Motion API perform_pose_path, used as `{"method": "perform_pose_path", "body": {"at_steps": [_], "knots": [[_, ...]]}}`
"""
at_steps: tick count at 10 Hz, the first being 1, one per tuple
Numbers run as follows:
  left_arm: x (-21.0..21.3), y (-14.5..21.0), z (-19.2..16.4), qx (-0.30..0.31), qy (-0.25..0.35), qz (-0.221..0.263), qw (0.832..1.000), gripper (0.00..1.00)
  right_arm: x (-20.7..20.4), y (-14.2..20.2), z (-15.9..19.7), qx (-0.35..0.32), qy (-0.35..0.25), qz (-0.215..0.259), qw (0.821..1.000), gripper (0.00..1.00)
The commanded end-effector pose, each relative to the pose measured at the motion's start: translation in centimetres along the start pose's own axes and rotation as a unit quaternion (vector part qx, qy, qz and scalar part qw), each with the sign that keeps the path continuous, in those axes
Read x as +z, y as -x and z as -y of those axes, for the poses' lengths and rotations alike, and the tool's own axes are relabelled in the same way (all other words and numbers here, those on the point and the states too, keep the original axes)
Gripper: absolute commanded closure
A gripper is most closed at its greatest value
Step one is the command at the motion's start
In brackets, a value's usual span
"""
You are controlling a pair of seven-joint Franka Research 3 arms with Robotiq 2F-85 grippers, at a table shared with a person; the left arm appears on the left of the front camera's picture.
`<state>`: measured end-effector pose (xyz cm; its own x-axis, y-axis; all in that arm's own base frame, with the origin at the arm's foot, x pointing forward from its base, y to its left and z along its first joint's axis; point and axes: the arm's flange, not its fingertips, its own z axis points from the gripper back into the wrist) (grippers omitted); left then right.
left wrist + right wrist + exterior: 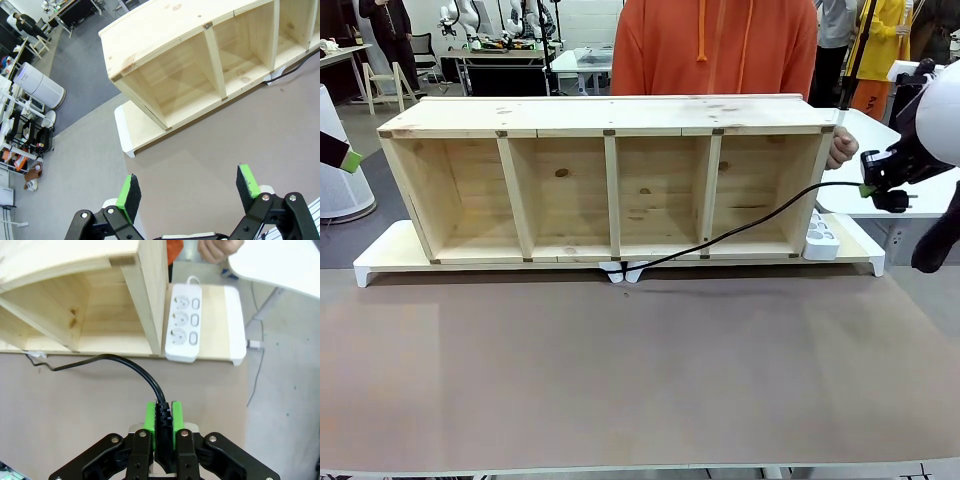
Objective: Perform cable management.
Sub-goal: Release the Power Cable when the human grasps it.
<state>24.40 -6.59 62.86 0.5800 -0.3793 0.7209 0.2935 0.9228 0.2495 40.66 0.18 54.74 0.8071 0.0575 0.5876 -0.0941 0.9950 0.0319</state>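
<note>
The black cable runs from a white clip at the shelf's front foot, rising to the right across the rightmost compartment. My right gripper hangs in the air beyond the shelf's right end, shut on the cable just behind its chunky plug. In the right wrist view the cable curves up into the shut green pads of my right gripper. My left gripper stands open and empty above the table's left end, and its green pad peeks in at the front view's left edge.
A long wooden shelf with several compartments lies on a white base. A white power strip rests on the base beside the shelf's right end. A person in an orange hoodie stands behind, one hand just beyond the shelf's right end.
</note>
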Motion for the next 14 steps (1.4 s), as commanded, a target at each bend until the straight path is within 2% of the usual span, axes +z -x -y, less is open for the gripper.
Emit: {"method": "perform_pose_path", "body": {"at_steps": [1,5,13,14], "knots": [[0.1,0.0,0.0,0.0,-0.002,0.002,1.0,0.0,-1.2,-3.0,1.2,0.016,-0.007,0.015,1.0,0.84],[0.1,0.0,0.0,0.0,-0.002,0.002,1.0,0.0,-2.4,-7.1,2.3,0.027,0.005,0.016,0.999,0.84],[0.1,0.0,0.0,0.0,-0.002,0.002,1.0,0.0,-2.9,-7.3,3.4,0.009,0.013,0.006,1.0,0.84],[0.1,0.0,0.0,0.0,-0.002,0.002,1.0,0.0,-3.0,-6.7,1.9,0.018,0.009,0.0,1.0,0.84]]}}
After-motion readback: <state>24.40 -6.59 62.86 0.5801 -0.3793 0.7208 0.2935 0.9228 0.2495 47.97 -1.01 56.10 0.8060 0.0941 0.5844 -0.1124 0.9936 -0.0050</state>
